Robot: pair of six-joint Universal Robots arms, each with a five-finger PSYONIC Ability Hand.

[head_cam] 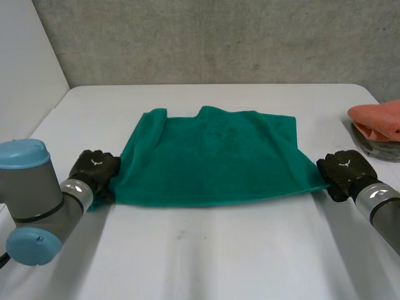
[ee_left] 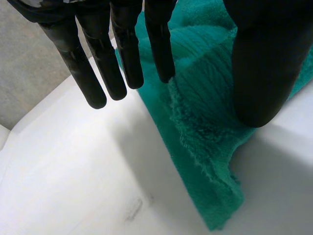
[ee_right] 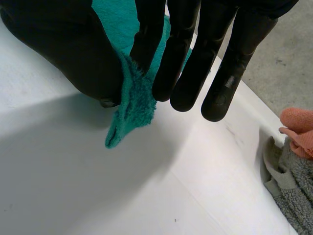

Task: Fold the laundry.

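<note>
A green towel [head_cam: 212, 156] lies spread out but still rumpled in the middle of the white table [head_cam: 206, 256]. My left hand [head_cam: 94, 170] rests at the towel's near left corner. In the left wrist view that hand [ee_left: 122, 54] is open, fingers straight and spread away from the thumb, with the towel's corner [ee_left: 205, 127] lying loose on the table beneath the thumb. My right hand [head_cam: 340, 172] is at the near right corner. In the right wrist view it [ee_right: 88, 54] pinches the towel's corner [ee_right: 134, 107] between thumb and a straight finger.
At the table's right edge an orange cloth [head_cam: 378, 120] lies on a grey folded cloth [head_cam: 375, 147], just beyond my right hand. The right wrist view shows the same orange cloth [ee_right: 298, 127] and grey cloth [ee_right: 288, 181]. A grey wall stands behind the table.
</note>
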